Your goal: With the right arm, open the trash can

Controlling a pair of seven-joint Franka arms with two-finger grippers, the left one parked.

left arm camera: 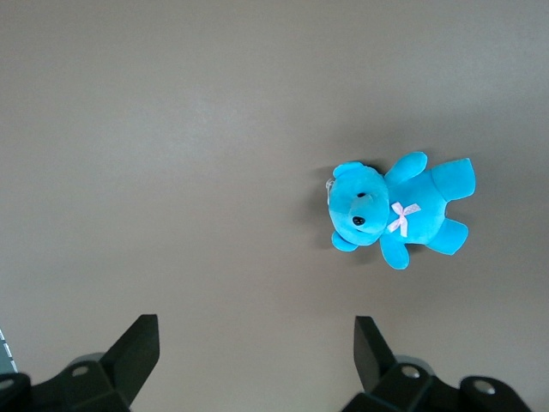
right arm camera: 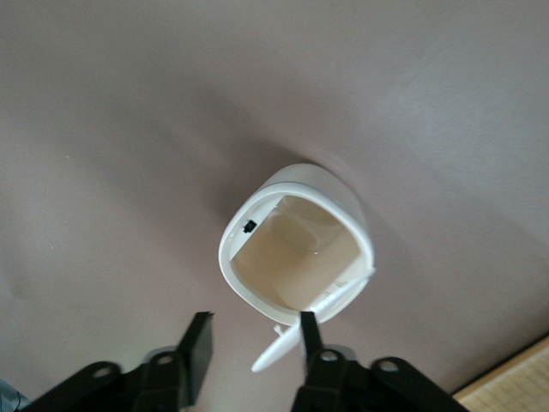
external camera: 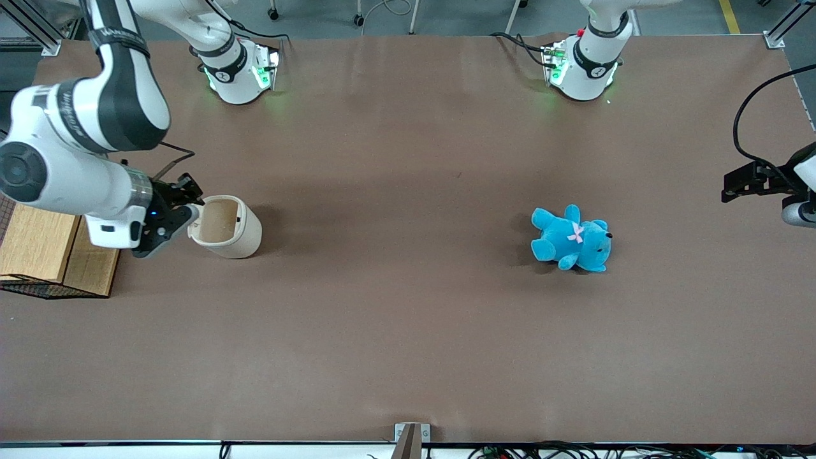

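The cream-white trash can stands on the brown table toward the working arm's end. Its mouth is uncovered and the inside shows. In the right wrist view the trash can shows its hollow interior, and its lid stands swung up on edge at the rim. My right gripper is right beside the can's rim, at the lid. In the right wrist view the gripper is open. The lid's free edge lies between the fingers and rests against one of them, not clamped.
A blue teddy bear lies on the table toward the parked arm's end and also shows in the left wrist view. A wire basket with wooden blocks sits at the table edge beside my right arm.
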